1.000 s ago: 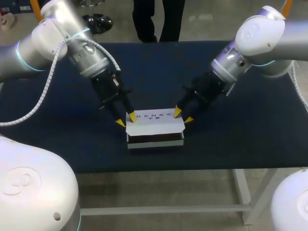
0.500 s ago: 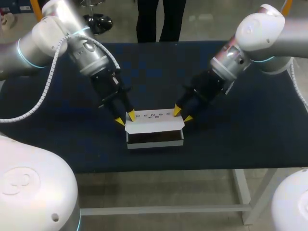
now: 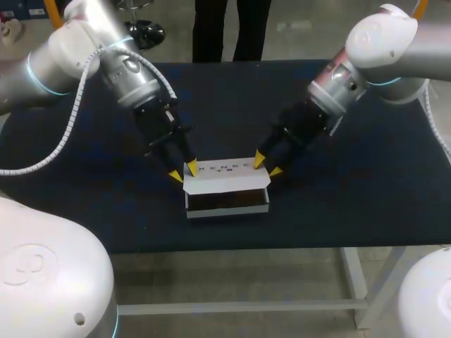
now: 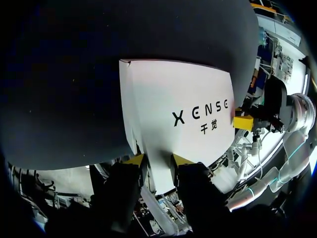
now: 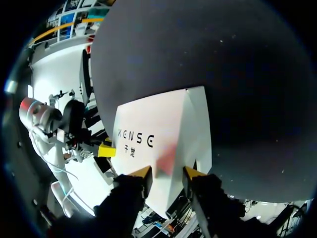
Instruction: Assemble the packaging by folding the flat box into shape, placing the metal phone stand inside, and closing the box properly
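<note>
A white box (image 3: 227,208) sits on the dark blue bench (image 3: 352,204), in the middle and close to the near edge. Its lid (image 3: 225,176) is lifted up and leans over the box, with a dark gap showing under it at the front. What is inside the box is too dark to tell.

The left arm comes down from the far left. The left end effector (image 3: 183,172) is at the left end of the lid. Its two yellow fingers are apart. One tip rests at the lid's far left corner and the other is just beside the box. From the left wrist, the left end effector (image 4: 157,161) has the end of the lid (image 4: 183,109) between its fingers.

The right arm comes down from the far right. The right end effector (image 3: 268,165) is at the right end of the lid. Its fingers are apart too, one tip at the lid's far right corner and one just beside the box. From the right wrist, the right end effector (image 5: 167,176) has that end of the lid (image 5: 158,134) between its fingers.
</note>
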`<state>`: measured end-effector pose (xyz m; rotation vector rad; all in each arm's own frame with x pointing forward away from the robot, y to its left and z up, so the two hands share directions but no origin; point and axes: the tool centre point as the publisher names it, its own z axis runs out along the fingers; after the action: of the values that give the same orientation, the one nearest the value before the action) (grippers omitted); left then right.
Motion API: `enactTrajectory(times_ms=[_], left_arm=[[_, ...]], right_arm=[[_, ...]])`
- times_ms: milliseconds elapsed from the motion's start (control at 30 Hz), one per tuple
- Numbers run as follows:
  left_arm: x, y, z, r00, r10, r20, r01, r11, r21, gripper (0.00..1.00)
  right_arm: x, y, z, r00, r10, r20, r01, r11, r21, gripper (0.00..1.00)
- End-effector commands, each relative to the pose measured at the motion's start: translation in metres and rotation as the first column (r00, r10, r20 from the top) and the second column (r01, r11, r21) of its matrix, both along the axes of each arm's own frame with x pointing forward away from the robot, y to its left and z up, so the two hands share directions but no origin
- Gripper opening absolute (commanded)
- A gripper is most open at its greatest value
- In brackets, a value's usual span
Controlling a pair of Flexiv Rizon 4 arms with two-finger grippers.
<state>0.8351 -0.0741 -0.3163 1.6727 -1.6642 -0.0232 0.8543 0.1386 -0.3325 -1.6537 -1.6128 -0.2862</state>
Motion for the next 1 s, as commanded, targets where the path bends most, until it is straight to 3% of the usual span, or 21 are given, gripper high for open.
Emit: enactTrajectory(times_ms=[33,1000], left_arm=[[0.0043,-0.0053,0.0019,1.0,-0.013,-0.016,0.014,1.0,0.01,0.34],[0.0046,-0.0072,-0.0004,0.993,-0.052,-0.107,0.052,0.999,-0.001,0.35]], right_arm=[[0.0056,0.0037,0.0017,1.0,0.016,-0.017,-0.016,1.0,0.01,0.44],[0.0112,0.0017,0.0031,0.993,0.046,-0.109,-0.041,0.998,0.043,0.44]])
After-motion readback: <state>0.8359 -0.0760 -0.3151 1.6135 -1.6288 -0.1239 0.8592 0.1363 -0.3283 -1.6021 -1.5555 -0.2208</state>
